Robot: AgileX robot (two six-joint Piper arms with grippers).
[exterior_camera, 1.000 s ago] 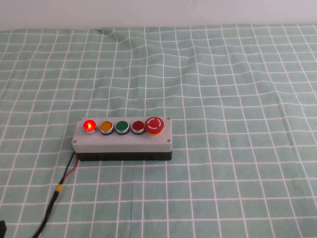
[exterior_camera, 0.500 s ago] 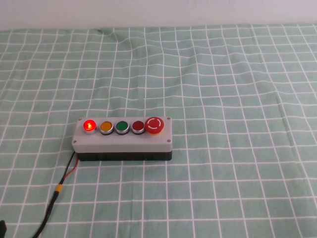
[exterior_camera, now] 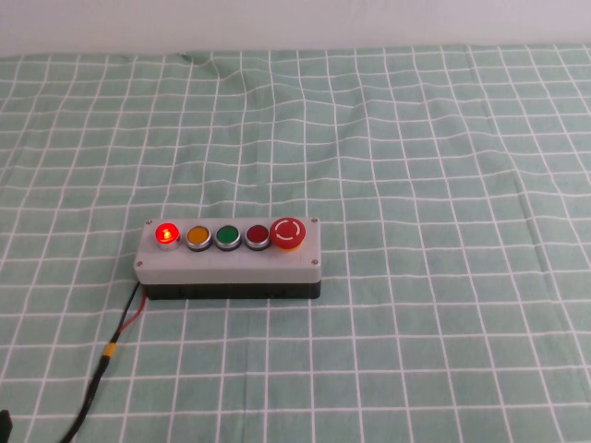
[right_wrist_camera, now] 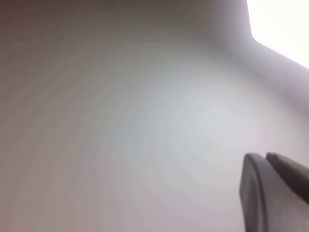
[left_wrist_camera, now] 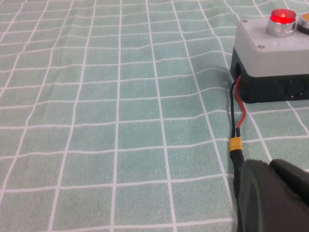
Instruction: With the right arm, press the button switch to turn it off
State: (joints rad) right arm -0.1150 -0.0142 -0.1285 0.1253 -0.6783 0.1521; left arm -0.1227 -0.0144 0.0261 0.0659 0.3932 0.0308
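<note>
The button switch (exterior_camera: 166,233) glowed bright red inside its silver ring, sitting at the nine o'clock end of the row on top of the grey box (exterior_camera: 228,263), which lay a little toward eight o'clock from the middle of the green checked cloth (exterior_camera: 416,166). Toward three o'clock from it along the row came an amber button (exterior_camera: 199,236), a green button (exterior_camera: 228,236), a darker red button (exterior_camera: 257,236) and then the big mushroom button (exterior_camera: 288,233) with white arrows at the far end. The box had a black base, and a red and black cable (exterior_camera: 129,319) came out of its nine o'clock end and trailed off toward seven o'clock, passing a yellow band before turning into a thicker black lead. From the left wrist camera the lit button showed again (left_wrist_camera: 283,16), with the cable (left_wrist_camera: 237,112) running down to a yellow connector. The left gripper (left_wrist_camera: 273,195) appeared there only as a dark rounded mass low over the cloth, near the cable and off the nine o'clock end of the box, and I could not tell how far its claw was open or whether it held anything. The right gripper (right_wrist_camera: 273,191) showed only as a dark grey edge against a blank pale surface; its claw too was beyond telling, and nothing of the box was in its sight.
</note>
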